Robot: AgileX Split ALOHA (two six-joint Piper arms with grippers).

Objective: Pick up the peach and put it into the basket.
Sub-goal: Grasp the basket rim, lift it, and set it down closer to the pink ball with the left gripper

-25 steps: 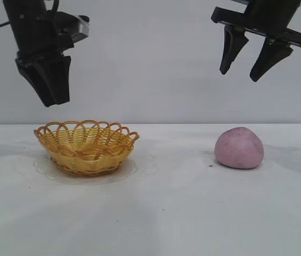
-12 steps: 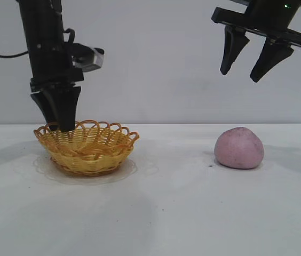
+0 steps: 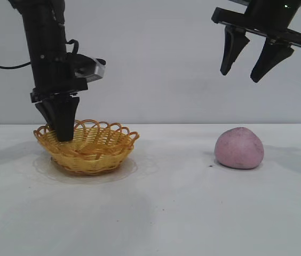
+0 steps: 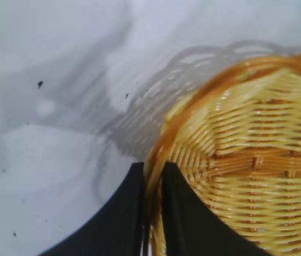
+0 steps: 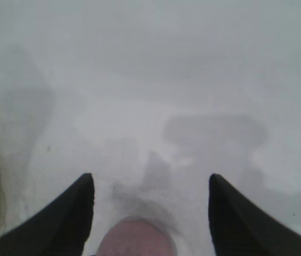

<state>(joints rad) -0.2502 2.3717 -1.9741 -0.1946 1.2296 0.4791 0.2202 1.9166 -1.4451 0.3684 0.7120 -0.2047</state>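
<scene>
The pinkish-mauve peach [image 3: 239, 148] rests on the white table at the right; its top shows in the right wrist view [image 5: 137, 238]. The yellow wicker basket [image 3: 86, 146] with an orange-brown looped rim stands at the left. My left gripper [image 3: 64, 136] has come down on the basket's left rim and is shut on it; in the left wrist view the rim [image 4: 177, 122] runs between the two black fingers, and the gripper [image 4: 151, 172] pinches it. My right gripper [image 3: 242, 73] hangs open and empty high above the peach, and the right wrist view [image 5: 151, 184] shows it too.
The white table [image 3: 172, 213] stretches bare between basket and peach and toward the front. A grey wall stands behind. Small dark specks lie on the table by the basket [image 4: 40, 84].
My left gripper has come down from above the basket to its left rim and closed on it. The right gripper, the peach and the basket have not moved.
</scene>
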